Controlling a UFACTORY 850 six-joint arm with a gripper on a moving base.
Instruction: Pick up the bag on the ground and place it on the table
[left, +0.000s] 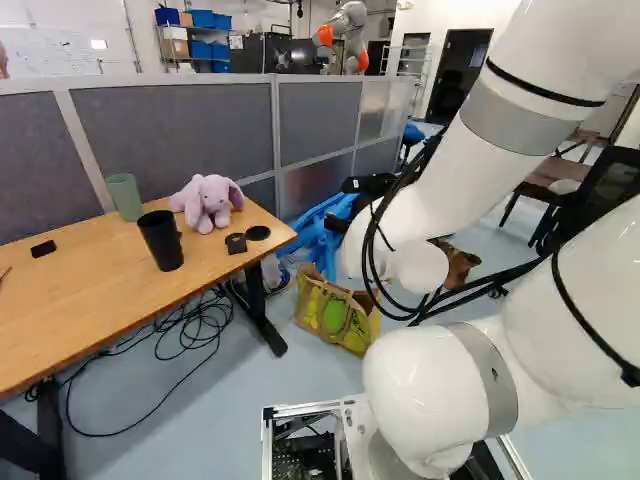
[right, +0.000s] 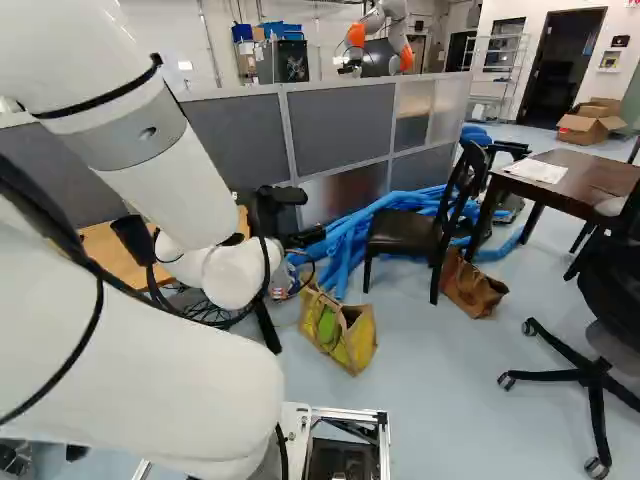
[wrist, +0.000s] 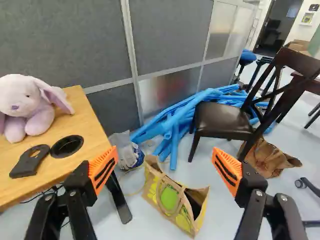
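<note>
My gripper appears as a black shape beyond the arm in the right base view. In the wrist view the gripper stands open, its orange-padded fingers wide apart with nothing held. A tan bag with yellow-green print rests on the floor, leaning, its handle loop on the near side; it is seen between and beyond the fingers, apart from them. The wooden table is left of this bag, its leg close by. A crumpled brown bag lies farther right, by a chair.
On the table are a purple plush rabbit, a black cup, a green cup and small black pieces. Blue foam tubes lie behind the bag, near a dark chair. Cables run under the table. Another robot stands beyond the partition.
</note>
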